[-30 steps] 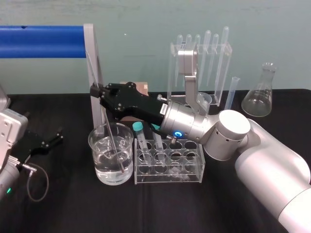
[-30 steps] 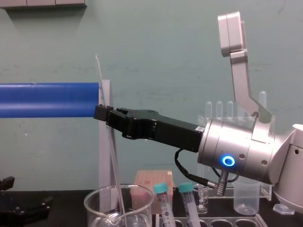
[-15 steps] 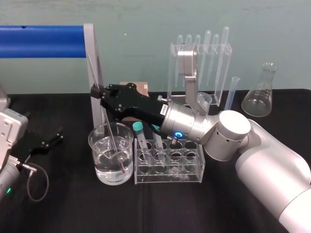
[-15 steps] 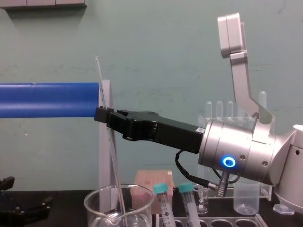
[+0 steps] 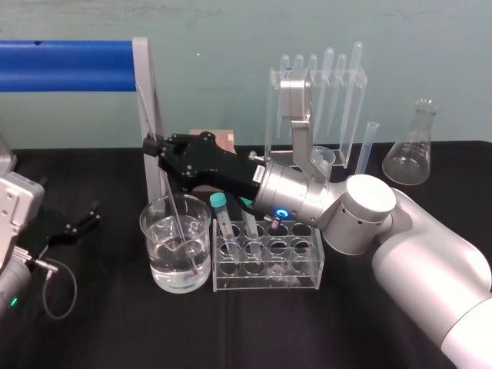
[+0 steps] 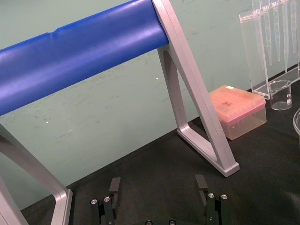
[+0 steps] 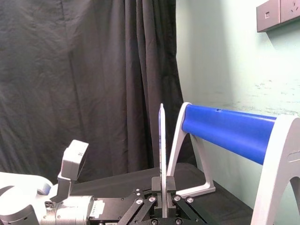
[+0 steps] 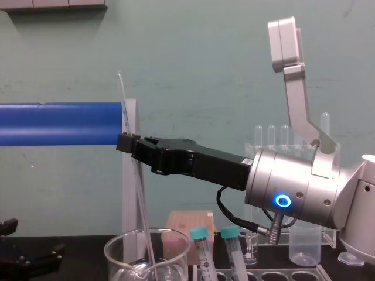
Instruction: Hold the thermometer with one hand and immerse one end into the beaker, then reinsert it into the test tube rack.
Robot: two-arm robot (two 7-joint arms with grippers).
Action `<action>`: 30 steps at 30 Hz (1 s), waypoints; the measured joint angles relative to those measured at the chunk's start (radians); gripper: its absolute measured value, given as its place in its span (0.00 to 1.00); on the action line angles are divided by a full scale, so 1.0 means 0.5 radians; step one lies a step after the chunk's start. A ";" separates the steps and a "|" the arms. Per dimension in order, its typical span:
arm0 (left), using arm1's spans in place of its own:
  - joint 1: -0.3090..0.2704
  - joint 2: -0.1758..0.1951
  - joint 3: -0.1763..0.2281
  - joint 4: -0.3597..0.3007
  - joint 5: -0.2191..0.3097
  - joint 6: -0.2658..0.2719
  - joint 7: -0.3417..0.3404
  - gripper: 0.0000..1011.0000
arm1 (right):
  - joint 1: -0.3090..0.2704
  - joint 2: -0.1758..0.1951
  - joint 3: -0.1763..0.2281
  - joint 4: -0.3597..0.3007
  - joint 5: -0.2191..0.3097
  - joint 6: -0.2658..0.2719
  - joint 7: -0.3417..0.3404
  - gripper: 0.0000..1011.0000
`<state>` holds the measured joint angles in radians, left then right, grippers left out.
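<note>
Thermometer (image 7: 161, 140), pinched by right gripper (image 5: 154, 146), dips into one beaker (image 5: 154, 247); left gripper (image 6: 158, 185) rests spread.

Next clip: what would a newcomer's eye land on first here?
The right claw, reaching across the middle of the table, is shut on the tall thermometer, whose lower end dips slanted into the part-filled beaker. Just right of it stands the test tube rack with teal-capped tubes. The left claw lies open at the table's left.
</note>
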<state>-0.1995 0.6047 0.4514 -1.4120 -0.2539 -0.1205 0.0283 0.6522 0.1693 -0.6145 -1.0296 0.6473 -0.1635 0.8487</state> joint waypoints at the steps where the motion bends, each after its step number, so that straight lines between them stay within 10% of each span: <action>1: 0.000 0.000 0.000 0.000 0.000 0.000 0.000 1.00 | 0.000 0.000 0.000 0.000 0.000 0.000 0.000 0.06; 30: 0.000 0.000 0.000 0.000 0.000 0.000 0.000 1.00 | -0.009 0.017 0.003 -0.033 0.003 0.010 -0.013 0.06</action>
<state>-0.1996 0.6047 0.4514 -1.4120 -0.2539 -0.1205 0.0283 0.6478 0.1776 -0.6132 -1.0459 0.6488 -0.1583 0.8424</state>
